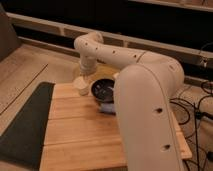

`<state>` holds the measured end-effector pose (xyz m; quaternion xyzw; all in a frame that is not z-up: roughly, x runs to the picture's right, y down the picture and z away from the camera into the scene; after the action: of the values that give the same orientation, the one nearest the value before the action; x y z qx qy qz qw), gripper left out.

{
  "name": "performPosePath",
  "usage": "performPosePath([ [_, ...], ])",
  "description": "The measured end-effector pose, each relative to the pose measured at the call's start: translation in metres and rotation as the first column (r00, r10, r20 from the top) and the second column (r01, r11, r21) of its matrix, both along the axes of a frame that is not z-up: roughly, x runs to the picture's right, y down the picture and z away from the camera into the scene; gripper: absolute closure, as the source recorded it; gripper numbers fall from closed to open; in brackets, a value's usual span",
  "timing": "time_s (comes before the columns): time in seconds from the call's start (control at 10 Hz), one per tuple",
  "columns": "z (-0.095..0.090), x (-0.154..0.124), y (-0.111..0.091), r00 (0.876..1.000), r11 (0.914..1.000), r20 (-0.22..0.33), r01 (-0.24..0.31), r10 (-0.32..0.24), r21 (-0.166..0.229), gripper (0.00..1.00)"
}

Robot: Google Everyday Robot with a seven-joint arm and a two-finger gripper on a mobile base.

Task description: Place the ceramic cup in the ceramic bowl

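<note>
The small white-cream ceramic cup (81, 88) hangs under my gripper (83, 80) at the far left part of the wooden table. The gripper comes down on it from above and is shut on it. The cup is just left of the round black ceramic bowl (103, 89), close beside its rim and not over it. The bowl sits on the table, partly hidden on its right by my arm's large white link (145, 100).
A blue-grey block (106, 108) lies just in front of the bowl. The wooden table (75, 135) stretches toward me. A dark mat (25, 125) lies left of it. Cables (200, 107) hang at the right. A rail and dark wall run behind.
</note>
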<state>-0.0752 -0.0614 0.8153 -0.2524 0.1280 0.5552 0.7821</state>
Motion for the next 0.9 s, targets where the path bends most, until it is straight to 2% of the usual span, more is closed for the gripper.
performPosePath([
  [0.1,-0.010,0.047,-0.020,0.991,0.9987,-0.133,-0.002,0.008,0.050,1.00],
  [0.2,-0.018,0.081,-0.028,0.975,0.9975,-0.223,-0.001,0.017,0.070,1.00],
  [0.3,-0.026,0.125,-0.036,0.943,0.9951,-0.329,-0.010,0.042,0.098,1.00],
  [0.4,-0.031,0.161,-0.039,0.913,0.9925,-0.402,-0.024,0.071,0.120,1.00],
  [0.5,-0.029,0.178,-0.038,0.896,0.9900,-0.433,-0.037,0.093,0.136,1.00],
  [0.6,-0.023,0.179,-0.036,0.896,0.9880,-0.431,-0.047,0.107,0.147,1.00],
  [0.9,0.005,0.161,-0.022,0.915,0.9851,-0.382,-0.076,0.130,0.155,1.00],
])
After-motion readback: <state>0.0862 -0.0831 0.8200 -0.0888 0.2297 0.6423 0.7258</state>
